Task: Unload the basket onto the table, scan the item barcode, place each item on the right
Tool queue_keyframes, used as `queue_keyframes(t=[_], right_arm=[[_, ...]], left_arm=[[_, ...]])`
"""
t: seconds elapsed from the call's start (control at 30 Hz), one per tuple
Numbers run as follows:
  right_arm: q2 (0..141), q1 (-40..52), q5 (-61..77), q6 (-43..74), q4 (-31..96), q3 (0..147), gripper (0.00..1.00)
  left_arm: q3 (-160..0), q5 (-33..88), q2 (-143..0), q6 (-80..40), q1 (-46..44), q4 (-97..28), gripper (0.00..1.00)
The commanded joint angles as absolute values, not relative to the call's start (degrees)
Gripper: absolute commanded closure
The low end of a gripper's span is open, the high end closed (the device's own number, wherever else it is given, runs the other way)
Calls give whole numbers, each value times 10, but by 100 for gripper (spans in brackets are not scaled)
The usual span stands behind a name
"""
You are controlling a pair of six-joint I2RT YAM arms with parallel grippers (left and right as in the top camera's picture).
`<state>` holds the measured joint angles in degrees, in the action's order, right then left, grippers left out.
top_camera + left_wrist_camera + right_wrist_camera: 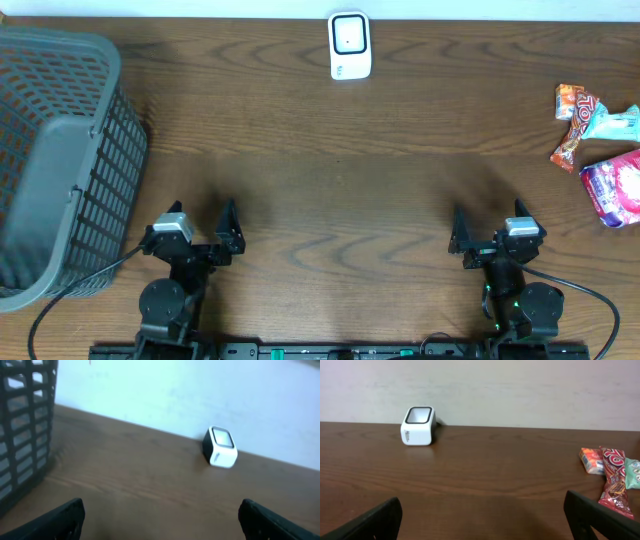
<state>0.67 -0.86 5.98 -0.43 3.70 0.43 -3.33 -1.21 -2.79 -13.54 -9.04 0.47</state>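
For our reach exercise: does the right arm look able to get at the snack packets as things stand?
Probably yes: only bare table lies between the open right end effector and the snack packets; nothing blocks it.

- Seeing the basket [108,185] taking up the left end of the table [340,190], reaching from the far edge almost to the near one.
- Finding the scanner [350,45] at the far edge, about midway across, just before the wall [530,385].
- Finding the snack packets [580,125] clustered at the right end, some overlapping, well apart from the scanner.
- Seeing the left gripper [197,238] near the front edge, just beside the basket's near right corner.
- Seeing the right gripper [493,238] near the front edge too, closer in than the packets and to their left.
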Motion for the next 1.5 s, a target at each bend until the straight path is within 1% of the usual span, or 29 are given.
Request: queue_keyframes(t=[0.0,0.3,0.5,0.57,0.67,0.97,1.47], right_arm=[[3,-3,63,4,39,3,1],[3,-3,63,4,39,3,1],[3,-3,63,4,39,3,1],[3,-3,63,4,39,3,1],[3,-3,63,4,39,3,1],[3,-3,63,4,39,3,1],[3,-3,63,4,39,3,1]], left_arm=[[-1,-3,0,-130,-82,40,2],[-2,0,-1,-131,-59,57,2],[-2,9,-1,-123,-51,-48,2],[-2,34,-1,-88,-51,-39,2],[-2,41,-1,-48,-51,-39,2],[-2,34,-1,7,-44,-41,2],[-2,19,-1,9,-34,-43,2]])
